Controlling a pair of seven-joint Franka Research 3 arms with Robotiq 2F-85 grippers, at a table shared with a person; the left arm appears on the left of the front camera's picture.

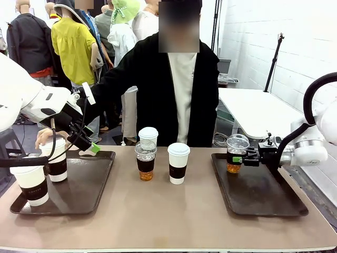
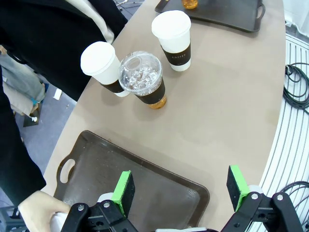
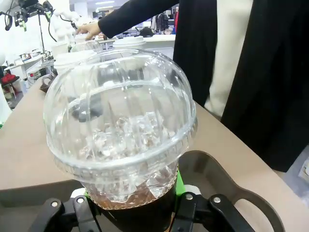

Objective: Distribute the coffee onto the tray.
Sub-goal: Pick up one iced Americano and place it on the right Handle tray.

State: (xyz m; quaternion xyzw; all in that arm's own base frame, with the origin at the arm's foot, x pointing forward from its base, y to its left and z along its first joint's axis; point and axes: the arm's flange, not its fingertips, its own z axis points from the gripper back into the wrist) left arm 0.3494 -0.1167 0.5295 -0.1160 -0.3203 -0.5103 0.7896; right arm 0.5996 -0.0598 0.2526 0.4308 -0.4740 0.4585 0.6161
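The right gripper (image 1: 246, 157) pinches a dome-lidded plastic cup (image 1: 236, 153) by its dark sleeve, jaws pressed in from either side. The cup stands upright, long axis vertical and dome uppermost, over the far left corner of the right tray (image 1: 263, 196). Whether its base touches the tray cannot be told. The front view shows amber drink below the sleeve. The right wrist view shows instead ice cubes packed under the clear dome, a green pad (image 3: 179, 182) tight against the sleeve, and the tray's handle cut-out just beyond.

The left gripper (image 2: 181, 189) is spread wide with nothing between its pads, hanging over the far right part of the left tray (image 2: 145, 176). In the front view two white-lidded paper cups with dark sleeves stand upright on that tray. The near cup (image 1: 31, 185) is at the near left corner, and the far cup (image 1: 57, 163) is behind it, with the person's hand (image 1: 45, 138) on its lid.

The left wrist view looks down on three upright cups at the table's middle. A lone white-lidded cup (image 2: 173, 38) stands apart, and a second dome-lidded cup (image 2: 143, 81) is just beside a rear white-lidded cup (image 2: 101, 65) toward the far edge.
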